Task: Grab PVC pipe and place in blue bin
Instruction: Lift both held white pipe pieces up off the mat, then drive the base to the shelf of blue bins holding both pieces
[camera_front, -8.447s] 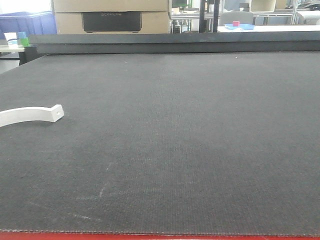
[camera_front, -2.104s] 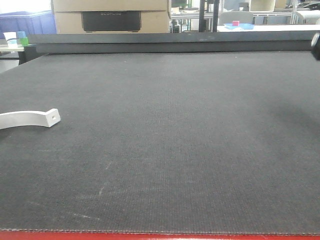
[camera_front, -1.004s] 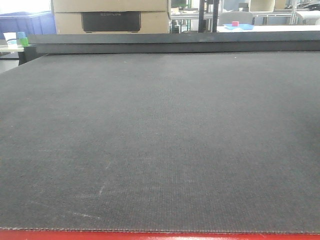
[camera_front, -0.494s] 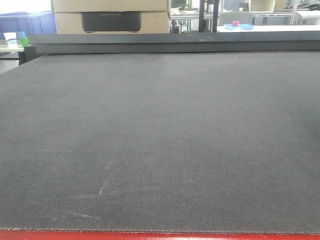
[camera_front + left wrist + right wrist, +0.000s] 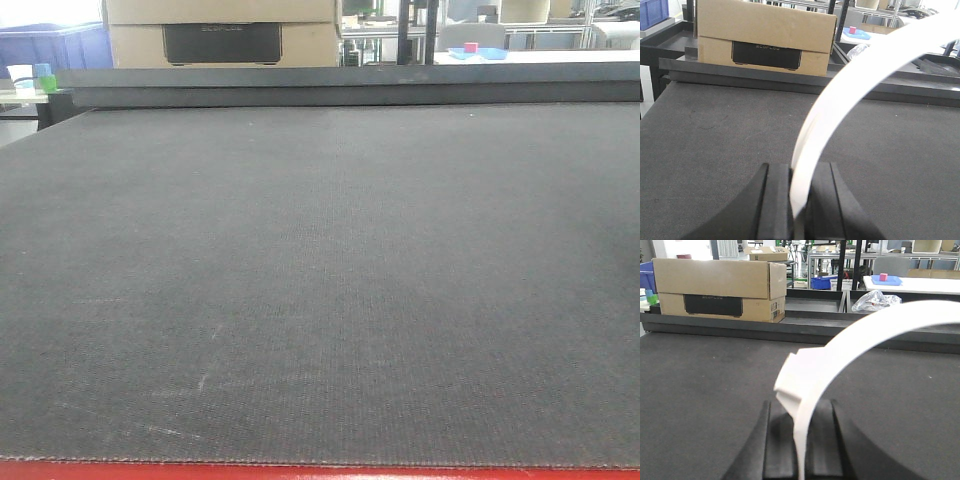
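Over the dark mat (image 5: 320, 280), my left claw (image 5: 799, 175) pinches the PVC pipe (image 5: 840, 100), which arcs up and right. My right claw (image 5: 800, 412) clamps a white arc (image 5: 865, 327), possibly the same piece.

Box (image 5: 135, 45) sits behind the worktop (image 5: 320, 280), past its far rim, left of centre; crate (image 5: 60, 45) further left, tray (image 5: 492, 54) far back on the rt. Left fingers (image 5: 775, 205) have a PVC pipe (image 5: 837, 110) between them, arcing up & rt above the worktop; same w/ right fingers (image 5: 822, 440).
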Controlling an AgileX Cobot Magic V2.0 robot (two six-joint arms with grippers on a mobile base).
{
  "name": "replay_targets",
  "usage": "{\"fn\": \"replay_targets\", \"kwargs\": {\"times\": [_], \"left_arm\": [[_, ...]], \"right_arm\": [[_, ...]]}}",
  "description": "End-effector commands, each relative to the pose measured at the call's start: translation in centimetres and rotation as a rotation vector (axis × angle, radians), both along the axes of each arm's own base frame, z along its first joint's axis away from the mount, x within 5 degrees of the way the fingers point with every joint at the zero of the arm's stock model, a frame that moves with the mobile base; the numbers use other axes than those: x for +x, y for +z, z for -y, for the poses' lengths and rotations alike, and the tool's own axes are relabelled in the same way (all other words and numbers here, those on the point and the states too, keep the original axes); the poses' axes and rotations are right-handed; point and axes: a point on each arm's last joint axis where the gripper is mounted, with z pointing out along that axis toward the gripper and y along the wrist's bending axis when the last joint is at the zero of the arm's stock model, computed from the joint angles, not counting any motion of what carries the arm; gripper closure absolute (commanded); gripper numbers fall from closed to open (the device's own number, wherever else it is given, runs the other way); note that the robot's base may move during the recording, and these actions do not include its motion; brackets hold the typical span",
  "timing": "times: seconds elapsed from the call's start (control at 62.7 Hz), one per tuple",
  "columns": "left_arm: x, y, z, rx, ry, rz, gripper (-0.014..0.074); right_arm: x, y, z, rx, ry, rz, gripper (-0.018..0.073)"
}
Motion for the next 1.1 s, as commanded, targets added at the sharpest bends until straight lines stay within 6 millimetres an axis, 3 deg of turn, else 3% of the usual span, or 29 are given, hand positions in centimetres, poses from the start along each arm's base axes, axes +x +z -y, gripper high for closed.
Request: {"fn": "replay_targets", "kwargs": {"times": [0.0,1.084], "left_arm": [[-0.2,0.41,0.04,-0.014,-0.001,0.034,0.0707],[-0.2,0.41,0.04,-0.014,-0.001,0.034,0.0707]], "right_arm": [[-0.16,0.38,0.03,-0.013,-0.002,0.039,0.0727],[-0.16,0.38,0.03,-0.013,-0.002,0.039,0.0727]]}}
